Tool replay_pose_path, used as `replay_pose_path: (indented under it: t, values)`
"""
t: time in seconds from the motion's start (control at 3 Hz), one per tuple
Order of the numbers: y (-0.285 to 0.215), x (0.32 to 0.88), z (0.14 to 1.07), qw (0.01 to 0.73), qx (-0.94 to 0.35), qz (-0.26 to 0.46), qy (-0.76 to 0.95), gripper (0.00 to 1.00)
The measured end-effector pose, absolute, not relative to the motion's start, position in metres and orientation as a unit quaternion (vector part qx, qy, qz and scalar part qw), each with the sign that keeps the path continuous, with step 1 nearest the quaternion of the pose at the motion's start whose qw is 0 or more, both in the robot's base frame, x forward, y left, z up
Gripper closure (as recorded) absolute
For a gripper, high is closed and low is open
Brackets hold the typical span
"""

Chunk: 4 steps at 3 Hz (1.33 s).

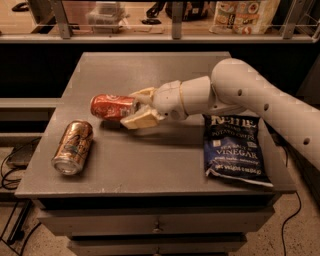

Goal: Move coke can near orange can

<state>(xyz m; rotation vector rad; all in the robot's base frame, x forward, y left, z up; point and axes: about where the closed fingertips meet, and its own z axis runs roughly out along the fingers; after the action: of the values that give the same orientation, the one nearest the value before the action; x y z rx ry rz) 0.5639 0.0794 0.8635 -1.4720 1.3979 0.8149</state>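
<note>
The coke can (111, 106), small and red with white lettering, lies on its side in my gripper (136, 108), just above the grey table (165, 165). The gripper's cream fingers are opening at the can's right end. The orange can (73, 146), larger and copper-orange with dark markings, lies on its side at the table's front left, silver top toward the front. The coke can is a short way up and to the right of it, not touching. My white arm (250, 95) reaches in from the right.
A blue bag of vinegar chips (234, 150) lies flat at the table's front right, under my arm. A shelf rail with packaged goods (245, 15) runs behind the table. Drawers sit under the tabletop; cables lie on the floor at left.
</note>
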Motion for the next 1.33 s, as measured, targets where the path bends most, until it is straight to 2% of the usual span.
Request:
replay_pose_path:
  t: [1.0,1.33]
  values:
    - [0.092,0.547,0.836,0.478,-0.565,0.358,0.569,0.03]
    - [0.095,0.542,0.848,0.492,-0.568,0.353,0.557,0.0]
